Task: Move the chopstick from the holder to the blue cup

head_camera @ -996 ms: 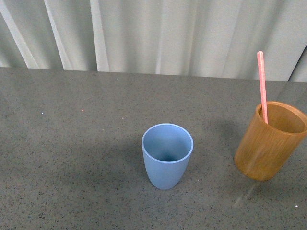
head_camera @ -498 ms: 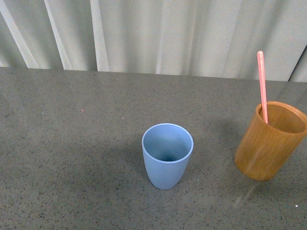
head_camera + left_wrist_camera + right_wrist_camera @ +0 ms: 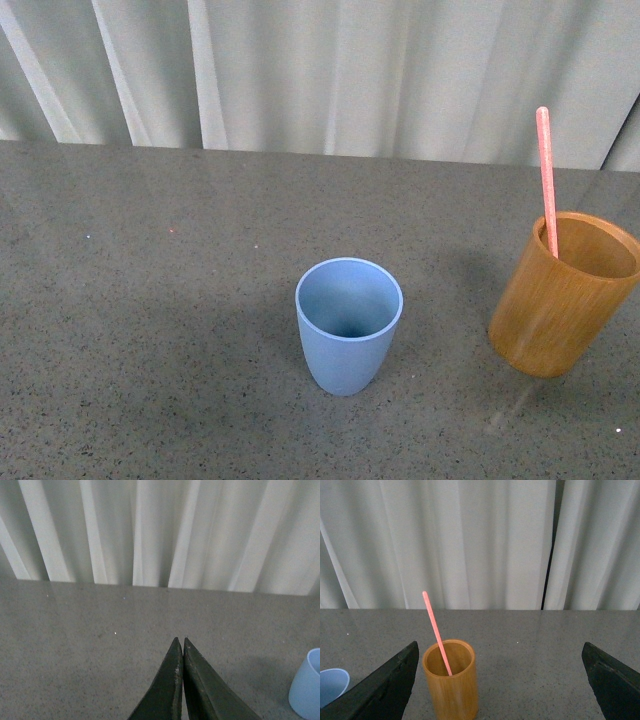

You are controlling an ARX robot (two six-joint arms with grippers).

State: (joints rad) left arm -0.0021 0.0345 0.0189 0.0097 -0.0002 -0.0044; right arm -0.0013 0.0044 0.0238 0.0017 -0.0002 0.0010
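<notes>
Front: chopstick point(image 3: 546, 175) leans in holder point(image 3: 560, 305) on my right; blue cup point(image 3: 349, 325) stands upright on table point(image 3: 150, 300), well apart from both | Left wrist: my left gripper point(image 3: 180, 642), fingers pressed together, nothing held | Right wrist: my right gripper point(image 3: 500, 646), fingers spread wide, holder ahead, untouched.

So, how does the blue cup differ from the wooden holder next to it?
The blue cup is plain light blue; the wooden holder is orange-brown with vertical grain. The blue cup narrows toward its base; the wooden holder is a straight cylinder. The blue cup looks empty; the wooden holder has a pink chopstick leaning in it. Both stand upright and apart on the grey table.
</notes>
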